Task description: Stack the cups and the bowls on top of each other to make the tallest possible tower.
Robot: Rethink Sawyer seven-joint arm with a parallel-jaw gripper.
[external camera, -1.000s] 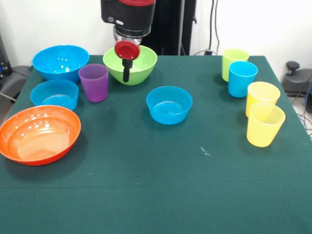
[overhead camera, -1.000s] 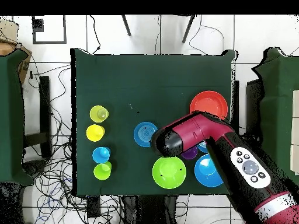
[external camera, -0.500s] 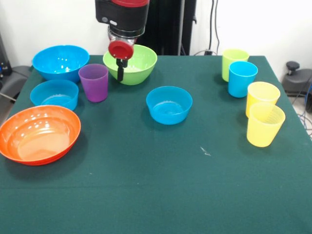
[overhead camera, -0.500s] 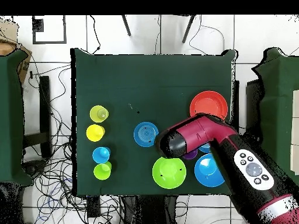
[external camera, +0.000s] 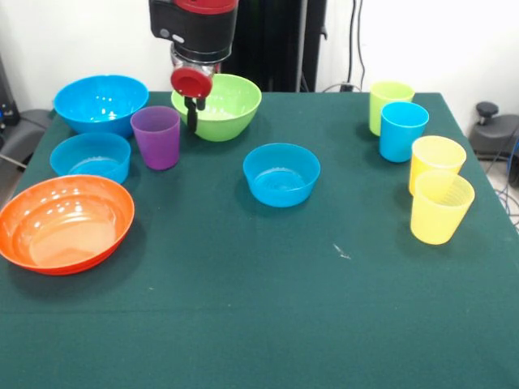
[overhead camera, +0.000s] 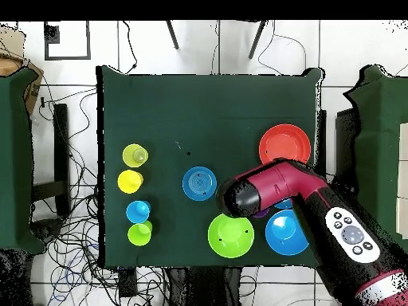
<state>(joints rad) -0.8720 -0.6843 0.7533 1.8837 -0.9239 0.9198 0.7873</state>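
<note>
My end effector (external camera: pixel 191 113) has slid toward the purple cup (external camera: pixel 156 136), its opening hidden from me and nothing visibly held, so descending off-centre could tip it.

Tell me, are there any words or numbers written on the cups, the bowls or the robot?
None can be read. The cups, such as the purple cup, and the bowls, such as the orange bowl, are plain. The arm bears small round buttons in the overhead view, but their marks are too small to read.
</note>
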